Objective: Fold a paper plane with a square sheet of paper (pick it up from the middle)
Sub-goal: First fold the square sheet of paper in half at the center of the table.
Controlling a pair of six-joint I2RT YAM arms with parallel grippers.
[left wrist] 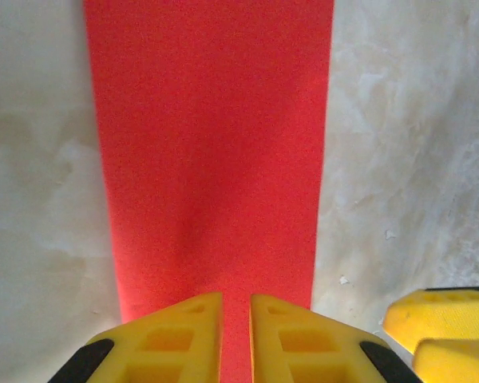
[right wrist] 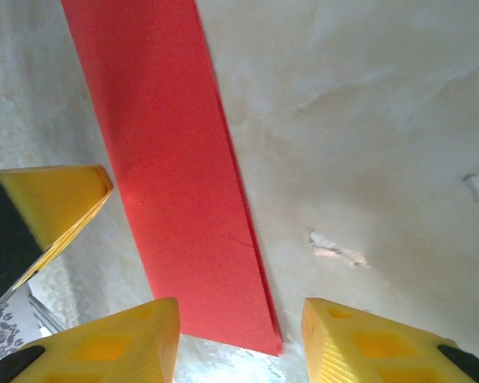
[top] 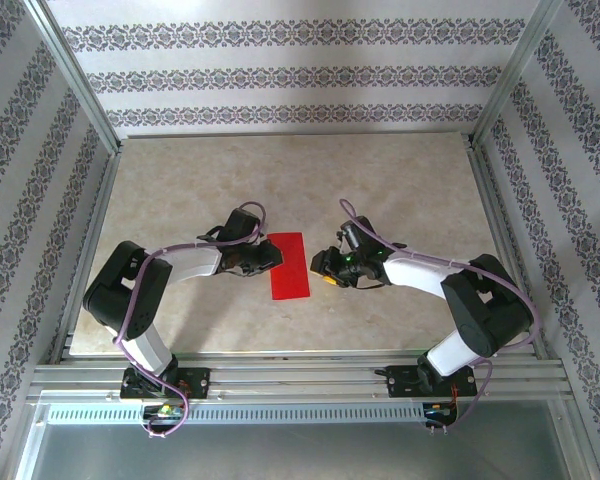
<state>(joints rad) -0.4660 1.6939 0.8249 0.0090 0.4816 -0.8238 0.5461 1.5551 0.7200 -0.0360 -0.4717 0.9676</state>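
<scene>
Red paper: the red sheet of paper (top: 290,265) lies flat on the desk (top: 380,180) as a long narrow rectangle (not a square as it lies), between the two sets of fingers.
Paper edge: seen from the right wrist, one long edge of the sheet (right wrist: 176,175) shows a doubled line, like two layers lying on each other.
Left fingers: the left fingers (top: 268,252) sit at the long side of the sheet that faces the left arm.
Left fingers, state: narrow. In the left wrist view the two yellow fingers (left wrist: 184,335) are almost together, with only a thin slit between them.
Paper from the left fingers: the sheet (left wrist: 211,144) runs straight out ahead of them, and red shows in the slit. They do not pinch it, they are only over it.
Right fingers: the right fingers (top: 328,278) are just beside the opposite long side of the sheet.
Right fingers, state: wide apart, holding nothing (right wrist: 136,343).
Paper from the right fingers: one end of the sheet, corner included, lies in the gap between them on bare desk (right wrist: 367,120).
Fingers to each other: the right pair shows as yellow tips (left wrist: 439,319) just beyond the strip from the left pair.
</scene>
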